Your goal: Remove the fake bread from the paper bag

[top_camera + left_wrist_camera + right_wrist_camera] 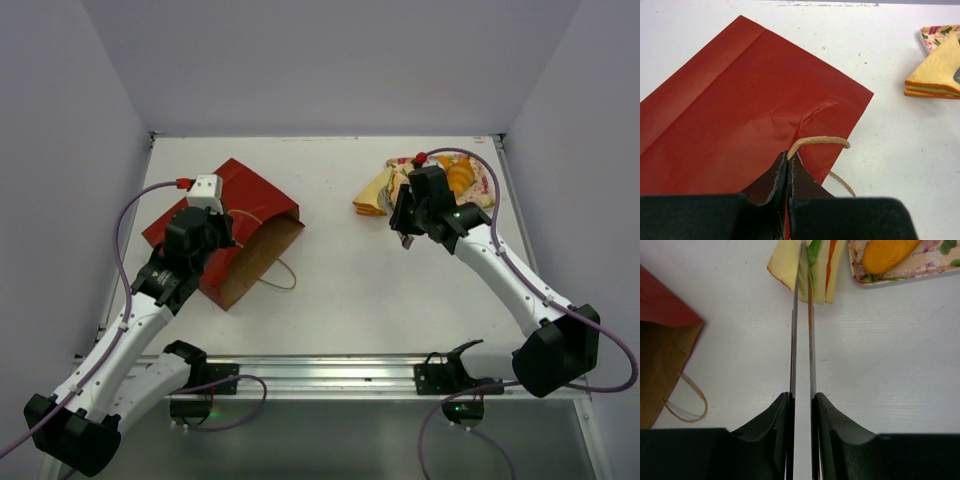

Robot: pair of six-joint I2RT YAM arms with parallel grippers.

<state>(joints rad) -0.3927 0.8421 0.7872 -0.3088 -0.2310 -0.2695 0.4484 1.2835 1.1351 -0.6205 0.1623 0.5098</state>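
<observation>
Left gripper is pinched tight on the upper tan loop handle of the paper bag, its fingers meeting at the bag's mouth edge. That grip looks meant to anchor the flat red bag so the mouth cannot slide while something is drawn from it. The bag lies on its side at the left of the white table, with the brown kraft inside facing the middle and its second handle trailing loose on the surface. The right gripper hangs at the far right, its fingers closed on a pair of metal tongs. Just beyond it is the fake bread, a layered sandwich wedge, held in the tongs' tips, well apart from the bag and against the near corner of the pink-flowered tray. A golden roll rests on that tray. Judging by this layout, the bread is already out and the bag needs no more holding. Nothing lies in the open stretch between bag and tray. The only snag I would expect is the pinched handle dragging the light bag when the left arm lifts.
</observation>
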